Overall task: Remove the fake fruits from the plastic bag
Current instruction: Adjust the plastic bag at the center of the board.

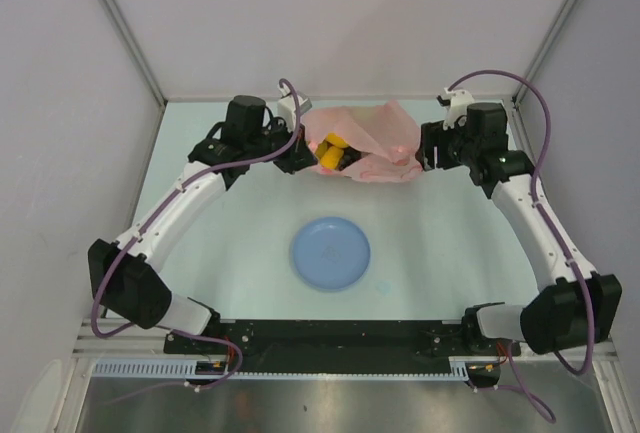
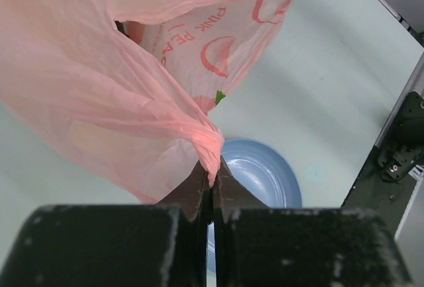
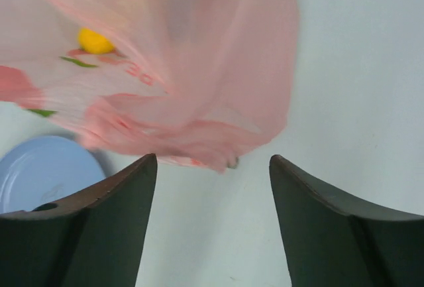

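Left wrist: we see the left gripper (image 2: 212,173) clamped on the plastic bag (image 2: 99,88), while the right gripper (image 3: 212,161) hangs with jaws spread, bag just ahead.

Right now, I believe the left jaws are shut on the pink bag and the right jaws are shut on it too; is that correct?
Not quite: the right jaws stand open, the bag ahead of them unpinched, as the right wrist view shows. The left jaws are indeed shut on the bag.
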Action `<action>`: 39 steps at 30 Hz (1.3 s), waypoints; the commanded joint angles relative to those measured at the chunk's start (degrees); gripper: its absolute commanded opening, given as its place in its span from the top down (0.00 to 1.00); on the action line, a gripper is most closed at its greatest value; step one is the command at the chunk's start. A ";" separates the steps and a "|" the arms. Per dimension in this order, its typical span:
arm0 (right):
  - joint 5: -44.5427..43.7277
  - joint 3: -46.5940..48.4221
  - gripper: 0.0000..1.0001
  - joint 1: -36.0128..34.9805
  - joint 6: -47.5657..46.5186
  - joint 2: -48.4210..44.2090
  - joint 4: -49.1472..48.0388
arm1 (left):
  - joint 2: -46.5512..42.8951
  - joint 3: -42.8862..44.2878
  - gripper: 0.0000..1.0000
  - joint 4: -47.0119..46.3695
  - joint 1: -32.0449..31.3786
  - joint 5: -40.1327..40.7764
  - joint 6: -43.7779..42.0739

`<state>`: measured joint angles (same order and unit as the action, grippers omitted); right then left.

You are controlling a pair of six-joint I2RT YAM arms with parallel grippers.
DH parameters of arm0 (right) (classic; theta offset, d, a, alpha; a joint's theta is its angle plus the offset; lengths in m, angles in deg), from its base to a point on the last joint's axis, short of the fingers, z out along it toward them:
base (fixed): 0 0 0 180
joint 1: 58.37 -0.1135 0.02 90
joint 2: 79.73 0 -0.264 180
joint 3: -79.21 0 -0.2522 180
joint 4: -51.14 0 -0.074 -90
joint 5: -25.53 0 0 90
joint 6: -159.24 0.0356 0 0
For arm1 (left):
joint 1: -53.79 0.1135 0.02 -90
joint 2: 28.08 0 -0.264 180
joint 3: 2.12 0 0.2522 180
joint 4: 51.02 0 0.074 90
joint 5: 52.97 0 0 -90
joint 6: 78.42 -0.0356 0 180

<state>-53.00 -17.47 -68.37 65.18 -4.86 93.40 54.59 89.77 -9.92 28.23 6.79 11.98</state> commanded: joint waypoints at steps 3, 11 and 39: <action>-3.02 10.15 0.24 -8.70 -2.45 -7.19 5.96 | -2.34 -3.94 1.00 -5.80 -0.89 -0.35 6.79; 3.64 11.74 0.55 -16.89 0.97 1.41 0.88 | -6.73 -5.09 1.00 -5.63 -0.80 -1.14 12.43; 4.31 32.21 0.42 -14.79 7.49 46.33 -22.16 | -8.50 -11.33 1.00 -1.67 -0.54 1.76 -0.32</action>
<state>-56.87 9.94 -84.82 75.22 39.86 74.88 48.19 79.86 -11.26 27.55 7.54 13.56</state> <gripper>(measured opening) 0.414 0.011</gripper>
